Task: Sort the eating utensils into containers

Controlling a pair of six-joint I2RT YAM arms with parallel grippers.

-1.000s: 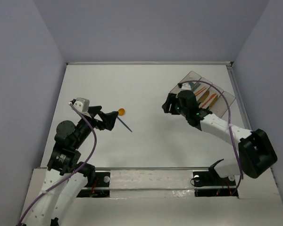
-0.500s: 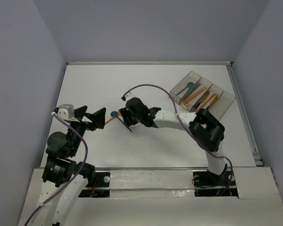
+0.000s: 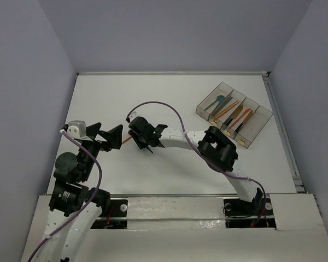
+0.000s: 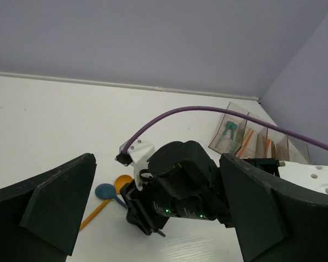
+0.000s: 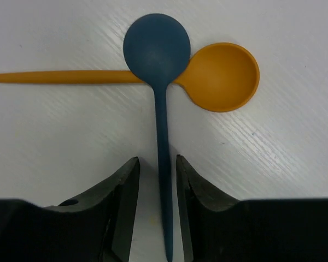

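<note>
Spoons: blue spoon (image 5: 162, 131) lies flat on the table (image 3: 180, 98), its bowl resting across the neck of the orange spoon (image 5: 221, 76).
Right gripper (image 5: 157, 159): low over the blue spoon, fingers parted narrowly on either side of its handle. A sliver of table shows on each side, so no pinch yet.
Left gripper (image 3: 105, 134): just left of the blue spoon, spread wide and empty.
Containers (image 3: 258, 123): well to the right of the blue spoon, with teal and orange utensils lying inside.
Change: a second ago the right gripper hung over the containers. It has since crossed to the blue spoon, while the left gripper has pulled back from it.
</note>
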